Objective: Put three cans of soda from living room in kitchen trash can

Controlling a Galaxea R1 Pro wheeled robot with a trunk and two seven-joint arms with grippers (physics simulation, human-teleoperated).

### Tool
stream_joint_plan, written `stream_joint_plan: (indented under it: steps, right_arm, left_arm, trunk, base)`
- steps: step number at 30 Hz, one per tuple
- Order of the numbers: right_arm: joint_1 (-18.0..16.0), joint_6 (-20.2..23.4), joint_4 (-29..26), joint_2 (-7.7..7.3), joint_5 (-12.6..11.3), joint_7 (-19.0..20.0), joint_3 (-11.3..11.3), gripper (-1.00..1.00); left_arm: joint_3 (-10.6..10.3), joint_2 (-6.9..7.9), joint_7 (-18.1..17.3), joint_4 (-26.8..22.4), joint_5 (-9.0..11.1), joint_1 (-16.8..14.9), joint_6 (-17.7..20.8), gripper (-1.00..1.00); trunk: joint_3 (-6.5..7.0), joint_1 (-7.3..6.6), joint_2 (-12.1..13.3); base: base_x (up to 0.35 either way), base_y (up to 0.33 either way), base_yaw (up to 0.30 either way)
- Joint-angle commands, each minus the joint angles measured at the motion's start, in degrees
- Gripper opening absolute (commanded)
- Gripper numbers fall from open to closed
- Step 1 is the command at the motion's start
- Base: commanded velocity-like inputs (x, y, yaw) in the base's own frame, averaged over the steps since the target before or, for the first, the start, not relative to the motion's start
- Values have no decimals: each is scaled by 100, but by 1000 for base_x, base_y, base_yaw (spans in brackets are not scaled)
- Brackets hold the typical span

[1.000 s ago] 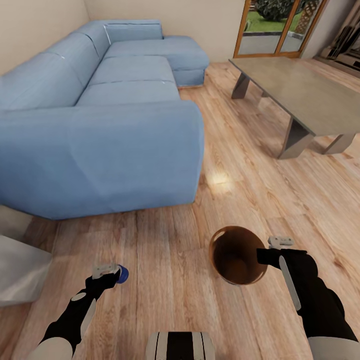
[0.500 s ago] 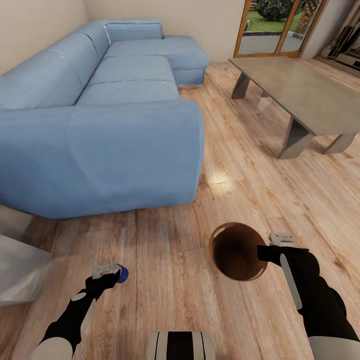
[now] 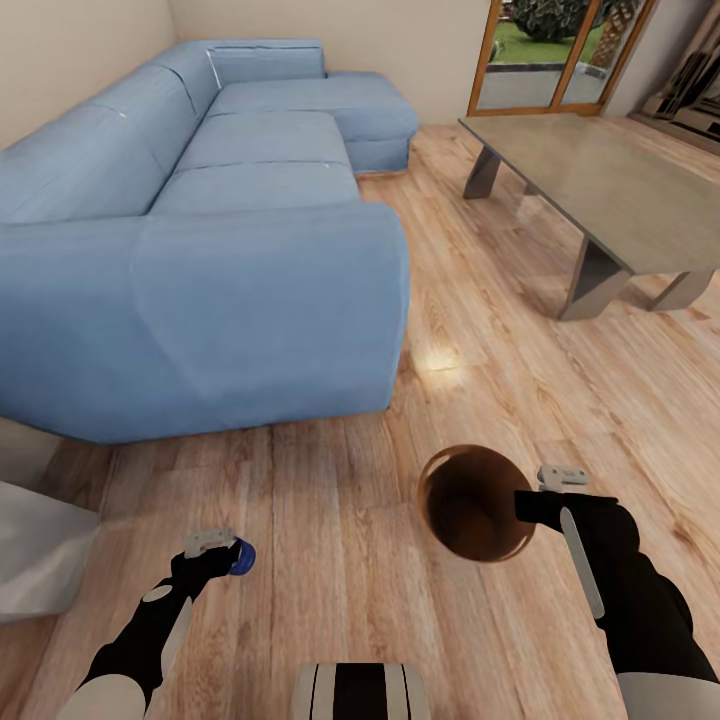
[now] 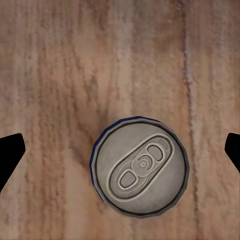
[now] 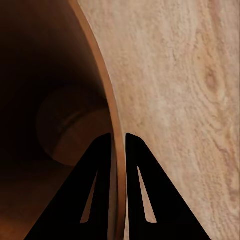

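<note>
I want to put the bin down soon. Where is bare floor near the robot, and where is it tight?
Bare wood floor lies between the blue can below the open left claw and the trash can held by the right claw. More lies between sofa and coffee table. It is tight by the grey object beside the left arm.

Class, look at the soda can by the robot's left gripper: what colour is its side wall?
Dark blue. The can shows its blue side best in the head view, beside the left gripper.

Blue soda can (image 3: 243, 557) mostly behind the left tool (image 3: 222, 546); coffee table (image 3: 610, 190) cut off at the edge.
</note>
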Motion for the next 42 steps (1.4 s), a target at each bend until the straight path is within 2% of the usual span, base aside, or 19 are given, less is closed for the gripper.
stream_joint_plan:
  steps: [1, 8, 17, 27, 35, 42]
  right_arm:
    - [-1, 0, -1, 1, -76, 32, 1, -100]
    - [-1, 0, -1, 1, -76, 32, 1, -100]
    - [-1, 0, -1, 1, -76, 32, 1, -100]
    - [-1, 0, -1, 1, -76, 32, 1, -100]
    - [-1, 0, -1, 1, -76, 32, 1, -100]
    - [-1, 0, -1, 1, -76, 32, 1, -100]
  left_arm:
    - [0, 0, 0, 0, 0, 0, 0, 100]
    - [0, 2, 0, 0, -1, 0, 0, 100]
    - [0, 0, 0, 6, -1, 0, 0, 100]
    - [0, 0, 0, 8, -1, 0, 0, 100]
    - [0, 0, 0, 9, -1, 0, 0, 100]
    - [0, 0, 0, 9, -1, 0, 0, 100]
  trunk:
    - [0, 0, 0]
    - [0, 0, 0]
    - [-161, 197, -361]
    - [-183, 200, -362]
    - [-361, 220, -373]
    - [-361, 220, -373]
  base:
    - [15, 0, 0]
    - [5, 0, 0]
    - [0, 0, 0]
    - [0, 0, 0]
    - [0, 0, 0]
    - [0, 0, 0]
